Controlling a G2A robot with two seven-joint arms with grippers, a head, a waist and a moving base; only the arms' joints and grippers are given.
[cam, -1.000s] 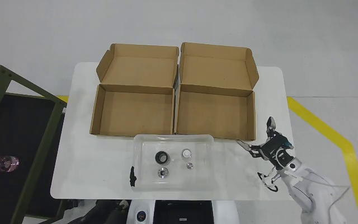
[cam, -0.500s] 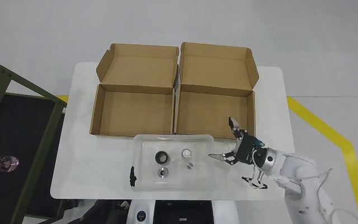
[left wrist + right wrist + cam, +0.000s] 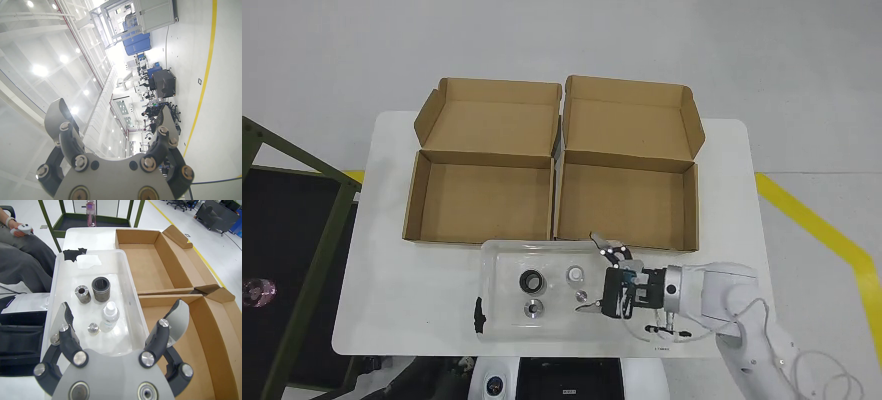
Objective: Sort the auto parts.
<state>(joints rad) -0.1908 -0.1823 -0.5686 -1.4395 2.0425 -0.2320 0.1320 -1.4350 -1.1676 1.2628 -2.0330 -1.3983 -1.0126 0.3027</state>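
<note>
Metal and plastic parts stand in a clear tray [image 3: 552, 243] at the lower centre of the top view. A black bearing [image 3: 531, 280] sits left of centre, with a grey drilled cylinder [image 3: 533, 309] just below it in the frame. To their right is a small white bottle [image 3: 574, 272], with a small metal knob [image 3: 581, 295] just beside it on the lower side.

The right gripper [image 3: 588, 272] hangs over the tray's right end. Its fingers are spread wide and hold nothing, and the bottle and knob lie between them as seen from its wrist camera [image 3: 122, 306].

A black tape scrap [image 3: 479, 316] clings to the tray's lower left corner. Just above the tray, two open cardboard boxes, the left box [image 3: 482, 200] and the right box [image 3: 627, 205], stand side by side on the white table [image 3: 392, 280].

The left gripper [image 3: 112, 106] points up into the hall, with its fingers wide apart and nothing in them.
</note>
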